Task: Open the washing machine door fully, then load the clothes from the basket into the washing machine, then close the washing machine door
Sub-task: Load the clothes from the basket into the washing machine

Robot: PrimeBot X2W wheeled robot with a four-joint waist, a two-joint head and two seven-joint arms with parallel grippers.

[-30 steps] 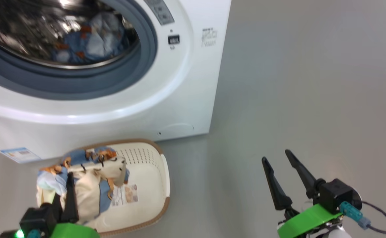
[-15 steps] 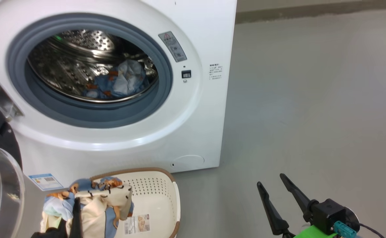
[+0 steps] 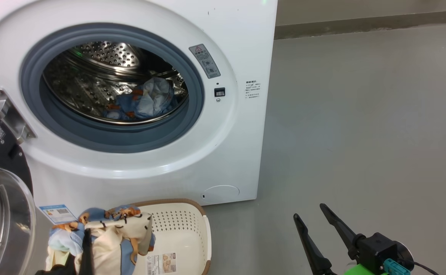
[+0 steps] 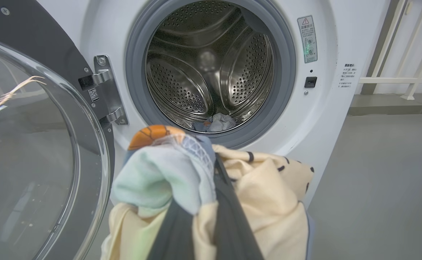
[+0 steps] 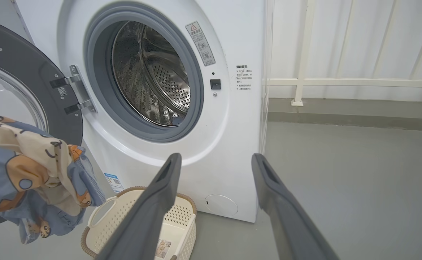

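Between the earlier head views and the present one the camera tips upward, bringing the whole drum mouth into sight; against the basket the bundle sits much as it did. Left hand point(image 4: 205, 202), fingers closed together on the clothes point(image 4: 265, 187), a cream and light-blue bundle that hangs clear above the basket point(image 3: 192, 215), in front of and below the drum opening. Just to the bundle's left stands the washing machine door point(image 4: 52, 47), swung wide on its hinge point(image 3: 9, 114); beyond it, the washing machine point(image 3: 245, 152), with a blue-and-orange piece point(image 3: 150, 101) already lying in the steel drum. Right hand point(image 5: 216, 157), fingers apart and holding nothing, waits over the floor well to the right. Loading is judged partly done. Risks on the way in: only a fold of the bundle appears pinched, so a loose piece may slip out and fall short; trailing fabric may snag on the gasket point(image 3: 192, 126) lip or the hinge, or drape over the sill and later block the door.
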